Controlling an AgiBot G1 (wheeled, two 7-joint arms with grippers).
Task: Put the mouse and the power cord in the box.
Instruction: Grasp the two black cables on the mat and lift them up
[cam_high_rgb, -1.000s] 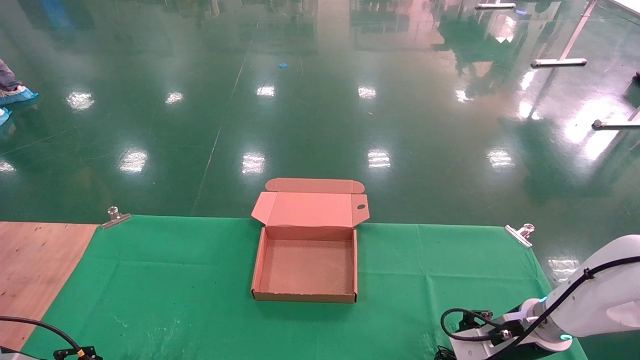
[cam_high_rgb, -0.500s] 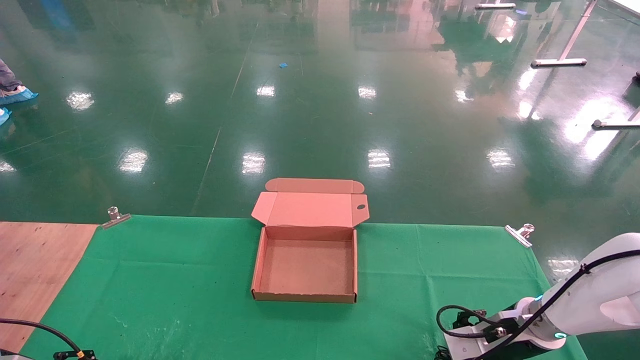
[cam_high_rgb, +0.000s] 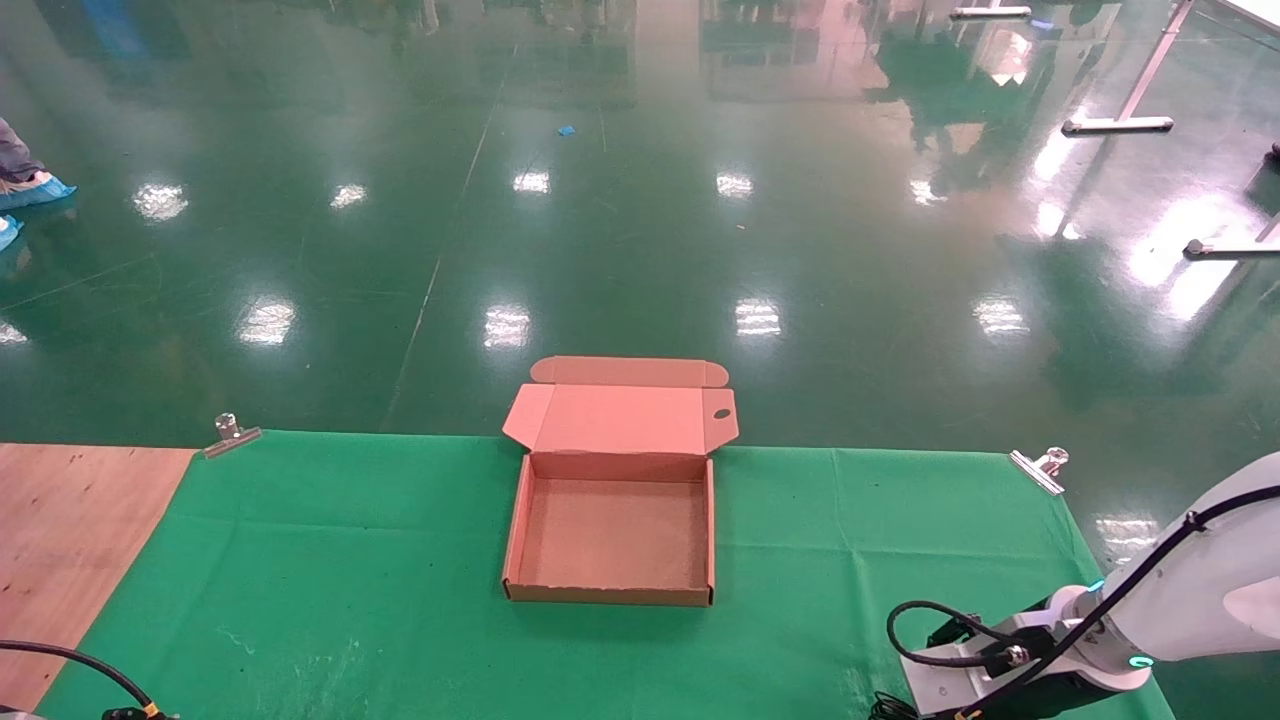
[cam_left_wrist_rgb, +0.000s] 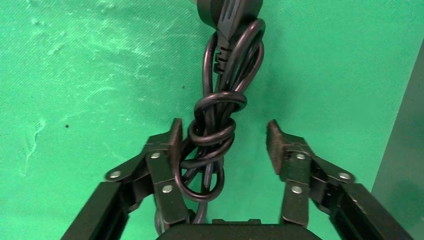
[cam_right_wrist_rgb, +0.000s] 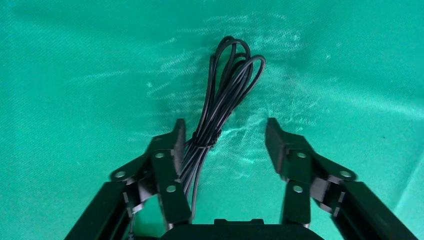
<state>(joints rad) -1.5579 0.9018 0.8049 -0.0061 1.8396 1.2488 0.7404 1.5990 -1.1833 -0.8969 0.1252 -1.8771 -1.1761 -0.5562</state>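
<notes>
Left gripper (cam_left_wrist_rgb: 224, 141): the fingers (cam_left_wrist_rgb: 172, 145) are spread wide, with the knotted bundle of the power cord (cam_left_wrist_rgb: 216, 131) lying between them on the green cloth (cam_left_wrist_rgb: 90, 75), close against one pad and apart from the other; nothing is clamped. The chunky plug (cam_left_wrist_rgb: 229, 10) lies beyond the fingertips.

Right gripper (cam_right_wrist_rgb: 224, 142): the fingers (cam_right_wrist_rgb: 175, 145) are likewise released, straddling the thin bundled cable (cam_right_wrist_rgb: 220, 107) of the mouse; the mouse body itself is not seen in any view.

Head view: compared with half a second ago, both arms are seen in nearly the same place. Both wrists are thus judged to be holding low over their targets.

The box (cam_high_rgb: 612, 595) stands open and empty at mid-table, lid (cam_high_rgb: 620, 418) folded back, well apart from both arms. Neither item has been grasped; closing on each bundle is judged the step in hand.
</notes>
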